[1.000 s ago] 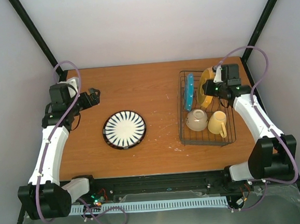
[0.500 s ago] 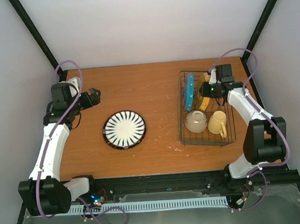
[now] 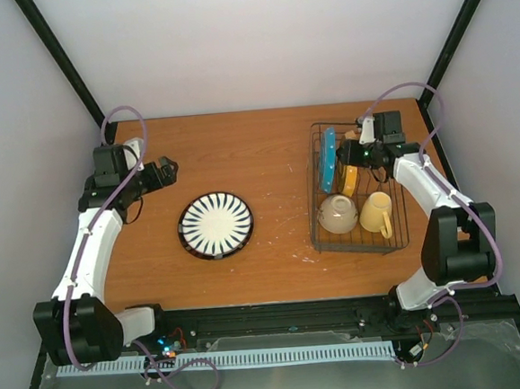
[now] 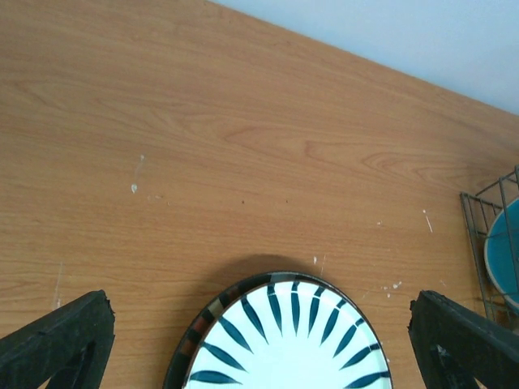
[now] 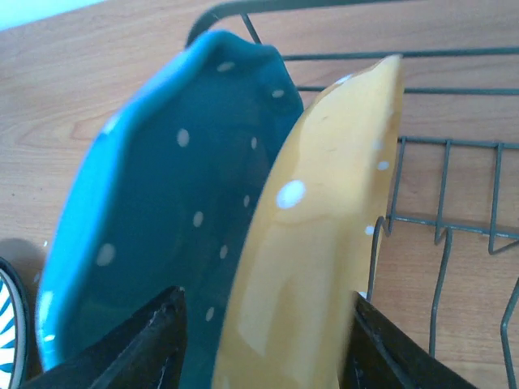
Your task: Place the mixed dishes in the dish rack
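The orange-yellow plate (image 5: pixel 316 235) is white-dotted and glossy, with a bright glint on its face. It stands on edge in the far part of the dish rack (image 3: pixel 399 238), a dark grey wire frame, and leans against the teal plate (image 5: pixel 170 203), which has white dots and a wavy rim and stands just to its left. The right claw (image 3: pixel 363 155) sits over the rack's far end. Its black fingers (image 5: pixel 138 348) lie on either side of the orange-yellow plate's near rim and are opening to let it go.

In the near half of the rack, a cream-white bowl (image 3: pixel 339 213) lies tipped beside a yellow mug (image 3: pixel 378 212), whose handle points toward the near edge.

Well to the left of the rack, the white plate with black radial stripes (image 3: pixel 216 225) lies flat on the wooden worktop (image 3: pixel 239 151). The left claw (image 3: pixel 170 170) hangs farther left still, its fingers spread wide apart, holding nothing.
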